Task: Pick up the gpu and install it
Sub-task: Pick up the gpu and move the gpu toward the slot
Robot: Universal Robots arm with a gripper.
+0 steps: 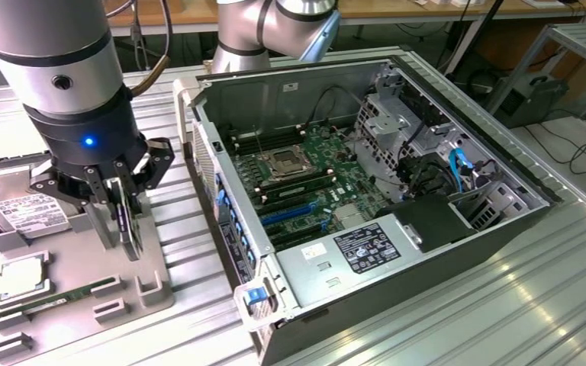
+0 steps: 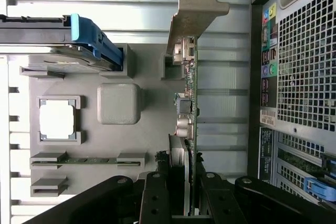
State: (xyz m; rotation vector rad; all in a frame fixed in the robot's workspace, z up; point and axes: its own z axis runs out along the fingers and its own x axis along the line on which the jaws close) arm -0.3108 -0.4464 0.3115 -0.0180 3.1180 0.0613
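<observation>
Tool [image 1: 118,227] clamps gpu [image 2: 191,103] edge-on; wrist cam shows bracket [image 2: 197,9].

The gpu [image 2: 188,95] has a dull silver metal bracket [image 2: 197,9], the gripper [image 2: 182,182] is matt black, and beneath it a matt grey plastic tray [image 2: 152,135] sits on a shiny ribbed metal table [image 2: 223,82].

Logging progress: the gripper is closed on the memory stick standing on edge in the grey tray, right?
Not the memory stick: the gripper is closed on the gpu, held on edge above the grey tray, as the wrist view shows.
</observation>
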